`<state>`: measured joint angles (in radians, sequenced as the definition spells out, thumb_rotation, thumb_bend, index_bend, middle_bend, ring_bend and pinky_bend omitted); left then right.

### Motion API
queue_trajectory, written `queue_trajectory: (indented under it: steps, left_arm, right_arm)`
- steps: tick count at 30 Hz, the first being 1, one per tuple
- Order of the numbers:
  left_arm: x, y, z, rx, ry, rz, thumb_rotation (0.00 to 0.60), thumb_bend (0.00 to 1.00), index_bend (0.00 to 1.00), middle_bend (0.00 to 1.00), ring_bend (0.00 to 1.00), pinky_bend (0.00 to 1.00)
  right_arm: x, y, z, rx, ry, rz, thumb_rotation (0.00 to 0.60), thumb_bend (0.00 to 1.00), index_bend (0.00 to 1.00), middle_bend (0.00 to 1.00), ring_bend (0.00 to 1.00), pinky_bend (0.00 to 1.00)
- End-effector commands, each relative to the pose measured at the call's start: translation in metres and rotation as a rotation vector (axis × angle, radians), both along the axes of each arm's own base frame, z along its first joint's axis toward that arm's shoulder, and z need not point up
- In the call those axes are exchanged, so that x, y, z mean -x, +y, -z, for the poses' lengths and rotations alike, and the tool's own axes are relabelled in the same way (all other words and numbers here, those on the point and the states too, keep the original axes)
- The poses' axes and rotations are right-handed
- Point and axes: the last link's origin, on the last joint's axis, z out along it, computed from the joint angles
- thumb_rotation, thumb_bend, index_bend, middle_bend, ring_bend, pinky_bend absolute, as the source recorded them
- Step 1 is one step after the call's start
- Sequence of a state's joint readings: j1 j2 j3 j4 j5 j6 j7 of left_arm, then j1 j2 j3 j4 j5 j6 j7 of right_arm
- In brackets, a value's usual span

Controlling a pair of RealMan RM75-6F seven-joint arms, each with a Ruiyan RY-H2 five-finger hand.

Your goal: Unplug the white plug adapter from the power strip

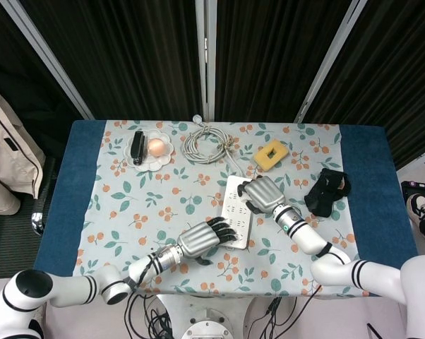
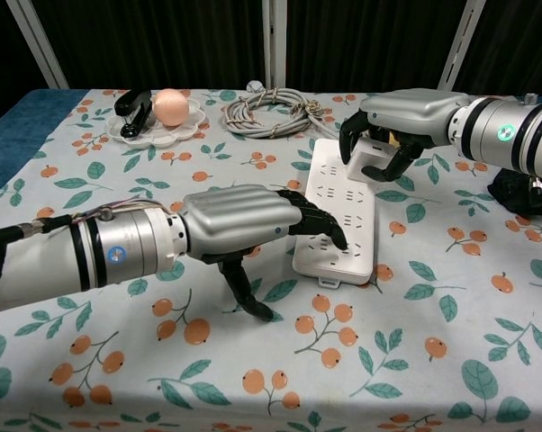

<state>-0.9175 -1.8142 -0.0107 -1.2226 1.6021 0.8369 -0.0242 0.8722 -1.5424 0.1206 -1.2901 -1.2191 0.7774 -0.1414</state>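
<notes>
The white plug [image 2: 376, 155] is gripped in the curled fingers of the right robot hand [image 2: 385, 137] just above the far end of the power strip [image 2: 343, 211], whose near end is pressed flat to the desk [image 2: 451, 297] under the fingertips of the left robot hand [image 2: 253, 225].

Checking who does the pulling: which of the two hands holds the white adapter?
The right hand grips the white adapter; the left hand presses the power strip.
</notes>
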Motion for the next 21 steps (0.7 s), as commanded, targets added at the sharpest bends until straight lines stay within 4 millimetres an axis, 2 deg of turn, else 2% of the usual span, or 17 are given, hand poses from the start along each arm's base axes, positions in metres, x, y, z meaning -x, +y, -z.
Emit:
queue_trajectory:
  steps: [1, 7, 10, 13, 15, 17, 21]
  left_arm:
    - [-0.001, 0.001, -0.001, -0.001, 0.001, 0.001, 0.6, 0.05, 0.18, 0.17, 0.11, 0.1]
    - [-0.004, 0.0, -0.004, -0.006, -0.013, 0.011, 0.6, 0.05, 0.18, 0.17, 0.11, 0.1]
    - [-0.007, -0.002, -0.011, -0.019, -0.044, 0.027, 0.6, 0.05, 0.18, 0.17, 0.11, 0.1]
    - [-0.01, -0.001, -0.024, -0.05, -0.082, 0.04, 0.6, 0.05, 0.18, 0.17, 0.11, 0.1]
    - [-0.011, 0.001, -0.033, -0.073, -0.103, 0.043, 0.6, 0.05, 0.18, 0.17, 0.11, 0.1]
    - [-0.011, 0.003, -0.046, -0.105, -0.125, 0.042, 0.6, 0.05, 0.18, 0.17, 0.11, 0.1]
    - [-0.003, 0.007, -0.073, -0.177, -0.154, 0.018, 0.6, 0.05, 0.18, 0.17, 0.11, 0.1]
  right_arm:
    - [0.001, -0.001, -0.005, 0.014, -0.029, -0.005, 0.6, 0.46, 0.94, 0.65, 0.47, 0.37]
    - [0.0, -0.001, -0.013, 0.021, -0.074, -0.003, 0.6, 0.46, 0.94, 0.66, 0.47, 0.38]
    - [0.0, 0.0, -0.025, 0.018, -0.107, 0.019, 0.6, 0.46, 0.93, 0.66, 0.47, 0.38]
    - [0.008, 0.0, -0.043, -0.017, -0.042, 0.064, 0.6, 0.45, 0.88, 0.63, 0.46, 0.38]
    - [0.012, 0.002, -0.05, -0.054, 0.004, 0.102, 0.6, 0.45, 0.79, 0.61, 0.43, 0.36]
    - [0.015, 0.005, -0.056, -0.111, 0.045, 0.159, 0.6, 0.44, 0.64, 0.55, 0.36, 0.32]
    - [0.024, 0.009, -0.059, -0.178, 0.099, 0.24, 0.6, 0.33, 0.16, 0.3, 0.17, 0.2]
